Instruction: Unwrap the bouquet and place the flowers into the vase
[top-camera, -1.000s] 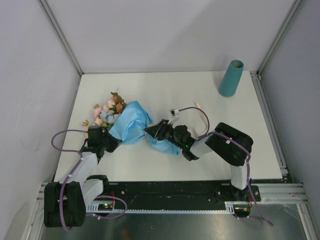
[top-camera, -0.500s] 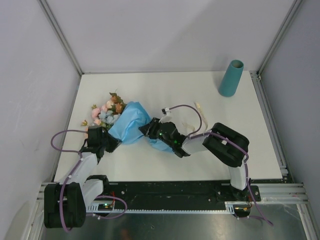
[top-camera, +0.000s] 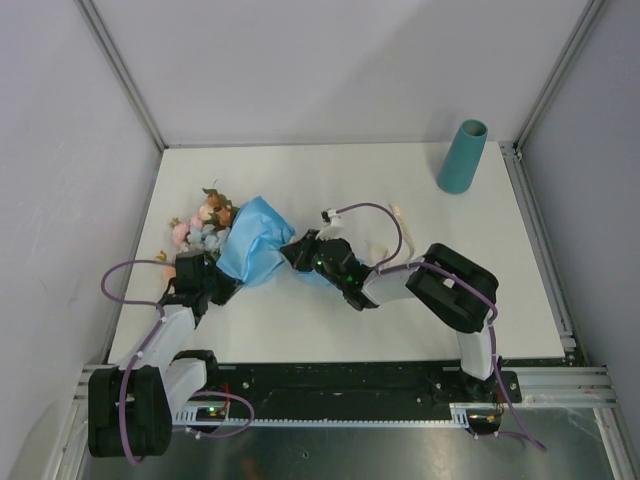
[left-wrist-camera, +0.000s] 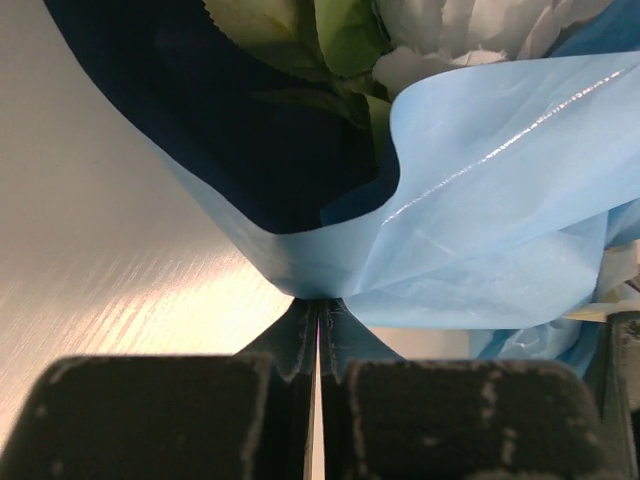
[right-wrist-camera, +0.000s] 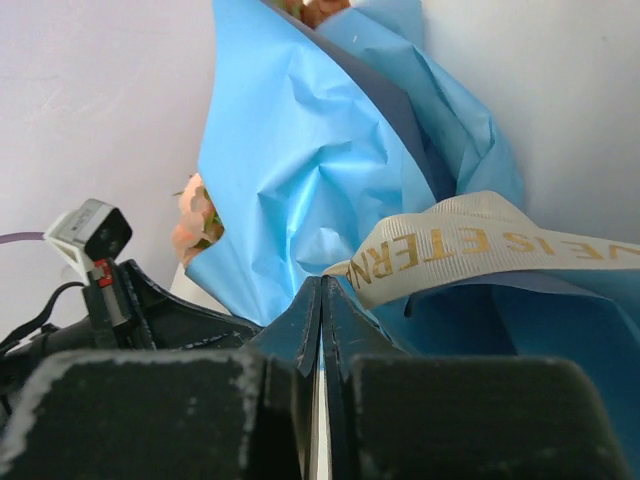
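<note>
Jaws of the left gripper (left-wrist-camera: 318, 308) are pressed together on a fold of the light blue tissue paper (left-wrist-camera: 480, 200), pinching it right at the fingertips; above that fold the wrap opens to show its dark blue inner side and green leaves (left-wrist-camera: 330, 30). Jaws of the right gripper (right-wrist-camera: 320, 287) are clenched too, their tips set against the blue paper just below the cream ribbon (right-wrist-camera: 470, 240), which carries gold lettering and lies across the wrap beside them. Whether any paper is caught between those fingers cannot be told. From above, the bouquet (top-camera: 250, 245) lies on its side on the left half of the white table (top-camera: 400, 320), between the 2 grippers, the left one at its near-left edge and the right one at its right end. Its flowers (top-camera: 200, 225), pink, pale blue and rust-brown, poke out toward the far left. The teal vase (top-camera: 460, 158) stands upright in the far right corner, well apart from the bouquet and both arms.
</note>
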